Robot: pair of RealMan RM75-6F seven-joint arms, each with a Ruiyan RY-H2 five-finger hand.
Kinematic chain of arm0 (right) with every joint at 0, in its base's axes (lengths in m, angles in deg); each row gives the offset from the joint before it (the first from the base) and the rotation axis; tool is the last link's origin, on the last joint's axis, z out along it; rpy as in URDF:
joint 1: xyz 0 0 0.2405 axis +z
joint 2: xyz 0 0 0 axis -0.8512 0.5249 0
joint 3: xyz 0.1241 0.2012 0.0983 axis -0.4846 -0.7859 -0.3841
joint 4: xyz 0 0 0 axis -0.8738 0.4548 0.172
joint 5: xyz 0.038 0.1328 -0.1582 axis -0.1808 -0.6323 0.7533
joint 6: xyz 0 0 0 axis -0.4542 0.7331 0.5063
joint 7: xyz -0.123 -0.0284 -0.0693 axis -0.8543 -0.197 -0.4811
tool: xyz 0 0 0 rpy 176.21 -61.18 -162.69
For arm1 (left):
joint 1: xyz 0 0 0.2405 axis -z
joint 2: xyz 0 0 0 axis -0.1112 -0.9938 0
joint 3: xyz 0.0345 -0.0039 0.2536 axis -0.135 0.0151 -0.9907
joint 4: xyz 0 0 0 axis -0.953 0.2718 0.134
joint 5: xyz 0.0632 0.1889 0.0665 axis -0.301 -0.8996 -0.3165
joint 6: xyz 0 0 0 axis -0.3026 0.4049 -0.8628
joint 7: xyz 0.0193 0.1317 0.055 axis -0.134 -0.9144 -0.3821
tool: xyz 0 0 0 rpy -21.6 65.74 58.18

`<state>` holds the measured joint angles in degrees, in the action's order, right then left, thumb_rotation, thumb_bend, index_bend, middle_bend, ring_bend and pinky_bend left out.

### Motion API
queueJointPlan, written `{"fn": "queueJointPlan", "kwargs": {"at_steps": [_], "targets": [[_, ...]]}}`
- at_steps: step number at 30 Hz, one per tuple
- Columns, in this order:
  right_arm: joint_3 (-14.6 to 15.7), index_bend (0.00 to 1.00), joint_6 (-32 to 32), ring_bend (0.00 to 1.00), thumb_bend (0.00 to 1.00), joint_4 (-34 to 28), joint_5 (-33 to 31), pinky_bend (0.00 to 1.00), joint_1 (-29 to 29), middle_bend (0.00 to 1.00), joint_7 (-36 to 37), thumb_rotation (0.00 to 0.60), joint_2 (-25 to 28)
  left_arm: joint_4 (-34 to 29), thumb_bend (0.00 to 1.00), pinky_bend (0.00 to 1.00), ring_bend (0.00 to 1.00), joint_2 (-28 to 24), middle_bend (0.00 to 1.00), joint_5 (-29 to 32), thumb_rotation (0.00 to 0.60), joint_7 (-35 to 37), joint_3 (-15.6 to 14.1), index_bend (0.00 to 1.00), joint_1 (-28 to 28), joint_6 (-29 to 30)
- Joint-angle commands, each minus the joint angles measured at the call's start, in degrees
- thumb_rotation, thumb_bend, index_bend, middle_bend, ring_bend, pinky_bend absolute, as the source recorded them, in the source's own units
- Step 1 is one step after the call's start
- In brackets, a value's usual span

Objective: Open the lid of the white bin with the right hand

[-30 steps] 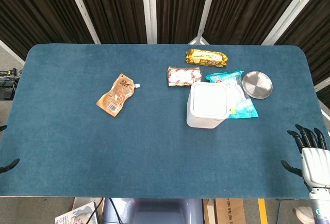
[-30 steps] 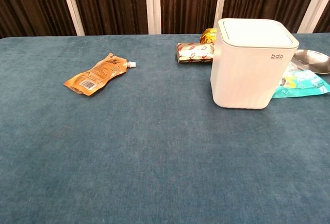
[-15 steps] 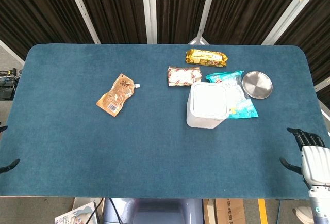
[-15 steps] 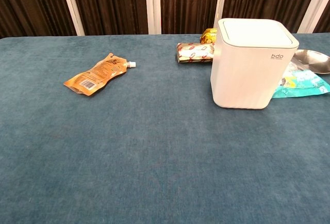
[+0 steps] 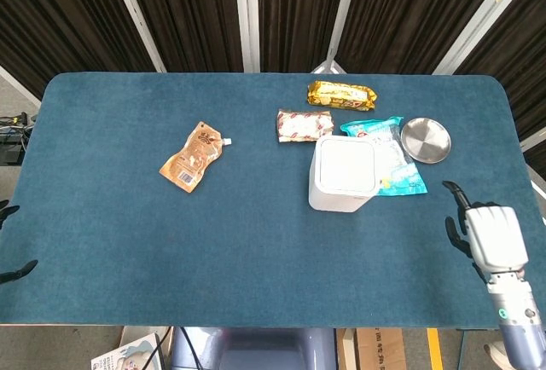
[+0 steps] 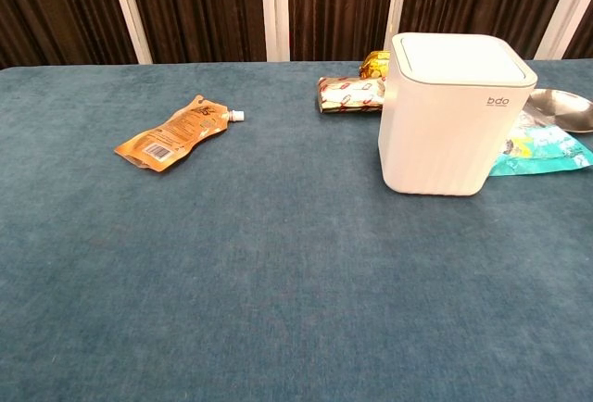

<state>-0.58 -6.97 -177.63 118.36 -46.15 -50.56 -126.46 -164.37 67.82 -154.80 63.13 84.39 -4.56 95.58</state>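
Note:
The white bin stands upright right of the table's centre, its flat lid down and closed. My right hand hovers over the table's right front area, to the right of the bin and nearer the front edge, clear of it. Its fingers are spread and it holds nothing. Of my left hand only three dark fingertips show at the far left edge, spaced apart with nothing between them. Neither hand shows in the chest view.
An orange spouted pouch lies left of centre. Behind the bin lie a red-and-white snack pack and a yellow packet. A blue bag and a metal plate sit at its right.
My right hand has moved up from the right front corner and leftward over the table, closer to the bin. The bin and the other items have not moved.

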Motion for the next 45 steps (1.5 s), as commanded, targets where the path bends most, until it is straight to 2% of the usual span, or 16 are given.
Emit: {"fn": "queueJointPlan", "kwargs": {"at_steps": [1,8,15,24,31,45], "targets": [[-1.74,0.22,-6.33,0.77,0.63,-6.73,-3.35,0.72,4.47,0.84,-7.53,0.6,3.62,0.1,0.0,0.14,0.0,0.18,0.1,0.28,0.6,-0.22,0.14,0.17,0.13,-0.16],[-4.17,0.22,-15.49,0.77,0.76,-13.94,-13.64,0.72,11.5,0.84,-16.65,0.6,6.59,-0.22,0.0,0.14,0.0,0.3,0.1,-0.05,0.6,-1.0,-0.05,0.17,0.37,-0.41],[-5.42,0.22,-20.07,0.77,0.76,-17.15,-25.19,0.72,18.82,0.84,-23.82,0.6,5.31,-0.13,0.0,0.14,0.0,0.44,0.1,0.21,0.6,-1.21,0.01,0.17,0.59,-0.74],[-5.11,0.22,-20.85,0.77,0.76,-18.75,-37.07,0.72,26.32,0.84,-29.53,0.6,2.62,0.04,0.0,0.14,0.0,0.53,0.1,0.51,0.6,-1.16,0.14,0.17,0.81,-1.06],[-3.95,0.22,-20.39,0.77,0.76,-19.31,-40.54,0.72,29.39,0.84,-30.28,0.6,1.34,0.1,0.0,0.14,0.0,0.54,0.1,0.85,0.6,-1.11,0.23,0.17,0.85,-1.16],[-1.17,0.23,-18.91,0.77,0.76,-17.69,-42.0,0.72,31.83,0.84,-29.05,0.6,0.59,-0.07,0.0,0.14,0.0,0.71,0.1,1.23,0.6,-1.73,0.36,0.17,0.94,-1.15]]}}
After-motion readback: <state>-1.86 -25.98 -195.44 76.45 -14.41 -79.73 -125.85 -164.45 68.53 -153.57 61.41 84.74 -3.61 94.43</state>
